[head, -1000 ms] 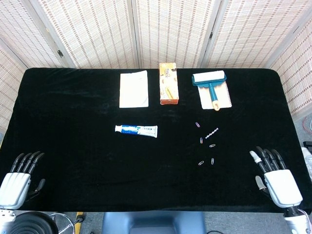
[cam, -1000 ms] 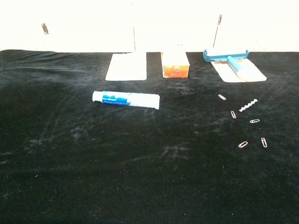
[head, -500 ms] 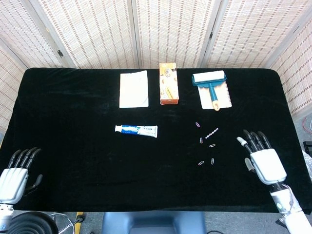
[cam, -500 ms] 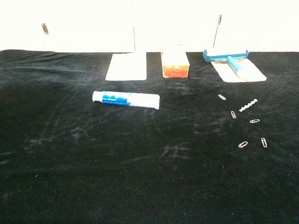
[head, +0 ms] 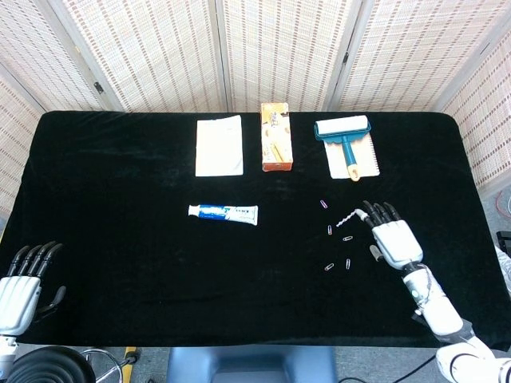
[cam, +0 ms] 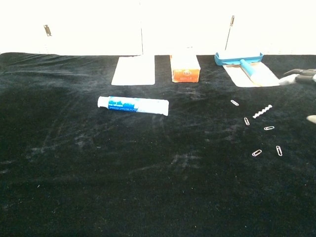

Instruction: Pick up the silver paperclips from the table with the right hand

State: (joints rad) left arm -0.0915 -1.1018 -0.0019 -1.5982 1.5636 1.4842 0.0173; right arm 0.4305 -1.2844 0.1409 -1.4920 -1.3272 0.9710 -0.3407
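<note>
Silver paperclips [head: 348,238]: loose scatter on the black table [head: 120,239], right of centre, nearer the front edge than the back, between the toothpaste tube [head: 223,213] and the right edge. Five single clips are counted in the chest view, plus one pale linked or twisted string [head: 348,215] at the cluster's back right; whether that string is made of clips cannot be told, nor whether all the clips are silver, as a couple look tinted.

Handling, as a judgement: very light, thin stiff wire, lying flat on cloth with almost nothing standing proud. Likely to slide or flick away if pushed. A fingertip pinch across one long side is judged best, one clip at a time; the cloth may give some grip underneath.

Right hand [head: 393,239] is seen just right of the cluster, fingers apart and pointing toward the back edge, nothing held, fingertips near the string's end. Contact cannot be confirmed.

Left hand [head: 17,283] is parked at the front left corner, fingers extended side by side, empty.

Along the back edge, one of each: paper sheet [head: 219,146], orange box [head: 275,137], lint roller [head: 345,132] on a white card [head: 366,163].
</note>
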